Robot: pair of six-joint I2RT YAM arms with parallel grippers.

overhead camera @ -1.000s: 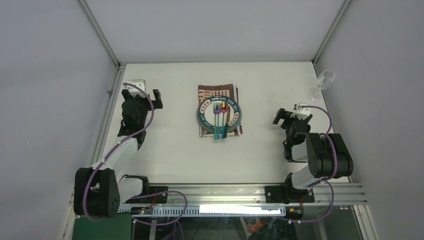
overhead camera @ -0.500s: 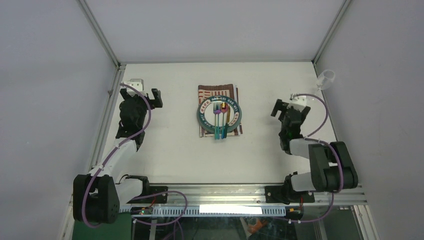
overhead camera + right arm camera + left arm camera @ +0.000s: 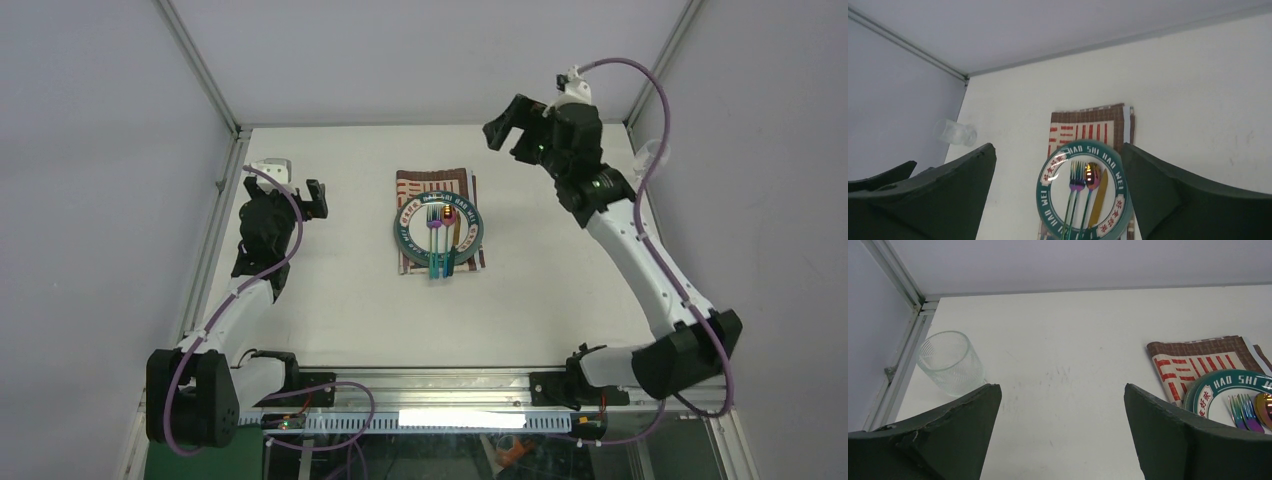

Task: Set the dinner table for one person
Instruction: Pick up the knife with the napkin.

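Step in hand: the start, as I judge it. The fork (image 3: 1074,185), spoon (image 3: 1092,175) and knife (image 3: 1099,192) all lie together on the plate (image 3: 399,230), so nothing is laid out yet.
Left claw (image 3: 1061,387): wide and holding nothing, low over the left side, with the glass (image 3: 950,362) just ahead of it by the left rail.
Right claw (image 3: 1058,146): wide and holding nothing, raised high over the far right and looking down on the plate.
Next move: probably the right claw comes down onto one piece of cutlery. The pieces are thin, lie flat and sit close together, so the claw needs to narrow and take a single handle near the plate's near rim without dragging its neighbours. The left claw is well placed to close round the glass and bring it towards the plate.
Plate and placemat (image 3: 430,181): the plate sits on the striped placemat, which shows mostly at its far side.
Worktop (image 3: 340,300), place: it fills the floor between the grey walls, with both arm bases at its near edge.
Worktop, look: flat, matte white and rectangular, edged with aluminium rails. Faint scuffs show in the left wrist view.
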